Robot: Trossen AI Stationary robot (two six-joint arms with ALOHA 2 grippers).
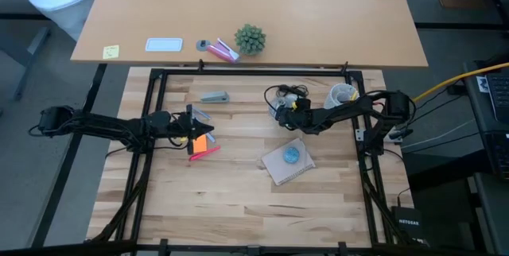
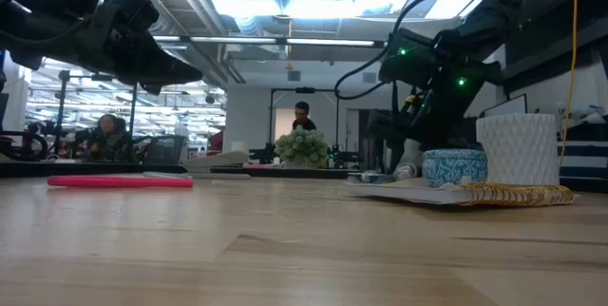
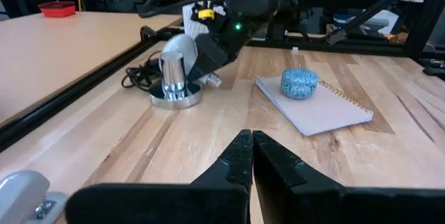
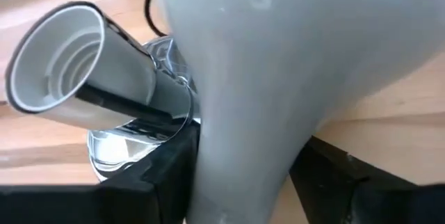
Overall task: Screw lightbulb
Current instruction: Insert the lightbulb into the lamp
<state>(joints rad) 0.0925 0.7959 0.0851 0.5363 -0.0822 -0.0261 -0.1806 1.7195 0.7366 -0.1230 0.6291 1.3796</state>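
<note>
The lightbulb (image 4: 278, 64) is pinched by the right gripper (image 1: 291, 110) beside the socket (image 3: 174, 88). The left gripper (image 3: 250, 156) is held over the table (image 1: 238, 208), fingers pressed together.

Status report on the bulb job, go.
Right claw shut on the lightbulb, beside the open socket, not in yet. Left claw shut, empty, waiting mid-table. Nothing blocking the socket.

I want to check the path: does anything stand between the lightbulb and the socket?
Nothing visible does. The right tool holds the lightbulb beside the open socket, whose threaded mouth is bare.
</note>
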